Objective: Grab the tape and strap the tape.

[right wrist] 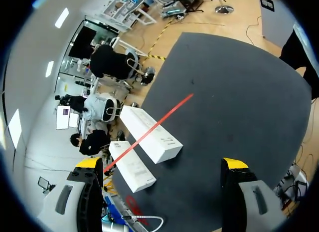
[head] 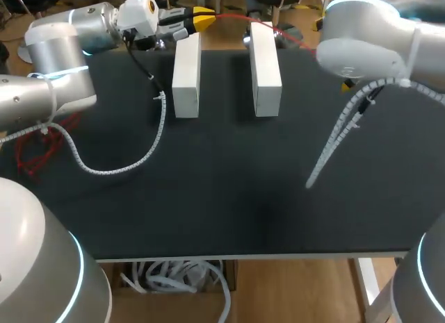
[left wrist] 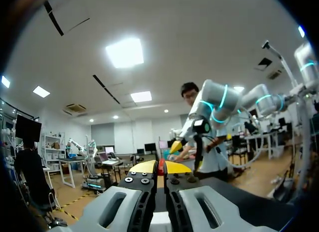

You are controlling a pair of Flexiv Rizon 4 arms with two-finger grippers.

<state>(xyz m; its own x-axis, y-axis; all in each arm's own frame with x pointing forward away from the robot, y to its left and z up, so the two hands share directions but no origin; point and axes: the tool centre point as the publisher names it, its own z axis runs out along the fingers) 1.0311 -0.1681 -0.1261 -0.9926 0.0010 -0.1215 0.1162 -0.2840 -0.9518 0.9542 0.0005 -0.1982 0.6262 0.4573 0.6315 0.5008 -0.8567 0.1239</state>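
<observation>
A black, matte rectangular table (head: 229, 198) carries two long white rectangular boxes. They lie flat and parallel near its far edge, with a gap of bare tabletop between them: the left box (head: 186, 76) and the right box (head: 265, 69). A white spiral-wrapped cable (head: 104, 170) hangs from the left arm above the left part.
</observation>
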